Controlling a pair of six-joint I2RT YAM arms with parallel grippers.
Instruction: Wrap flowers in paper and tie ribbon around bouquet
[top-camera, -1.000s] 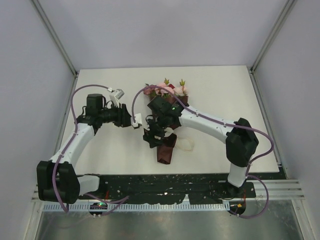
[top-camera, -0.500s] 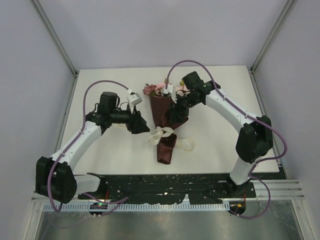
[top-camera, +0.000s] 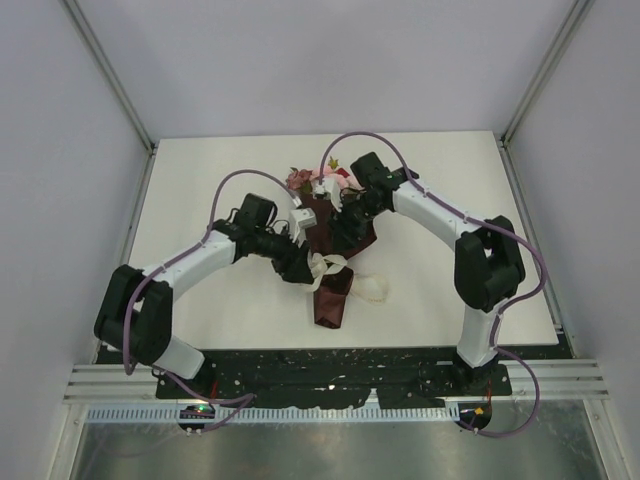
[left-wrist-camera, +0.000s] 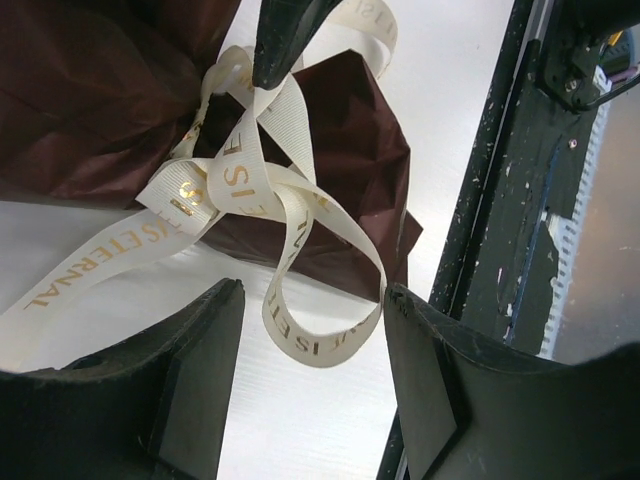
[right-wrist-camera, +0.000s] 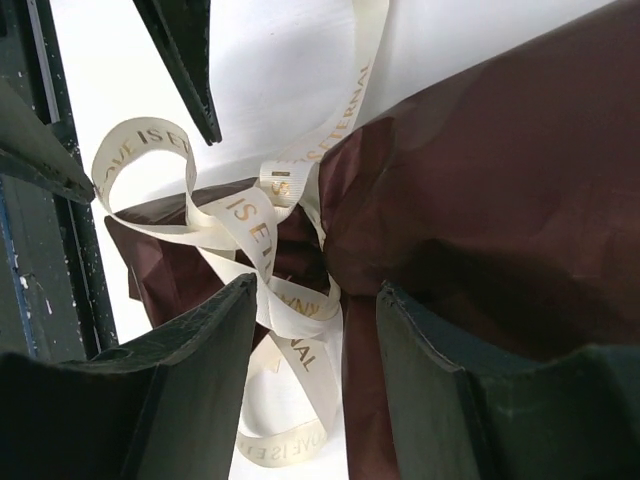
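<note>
Bouquet (top-camera: 330, 300) laid mid-table (top-camera: 200, 190), narrow end nearest, cream ribbon (left-wrist-camera: 250, 190) knotted at waist, gold lettering legible in wrist views only, L gripper (left-wrist-camera: 312, 290) & R gripper (right-wrist-camera: 318, 285) spread wide beside knot, nothing held, pink flowers (top-camera: 308, 178) farthest, seen in top view only

White left arm (top-camera: 190, 263) and right arm (top-camera: 436, 213), black joints, 2 black wedge fingers (left-wrist-camera: 190, 390) each, looping purple cables (top-camera: 357, 134).

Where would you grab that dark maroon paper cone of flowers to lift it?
Probably at the narrow waist of the dark maroon paper bouquet, beside the cream ribbon knot: the cone is slimmest and bunched tight there, so jaws could span it. It lies flat on the white table, so come from above, closing across its width.
</note>
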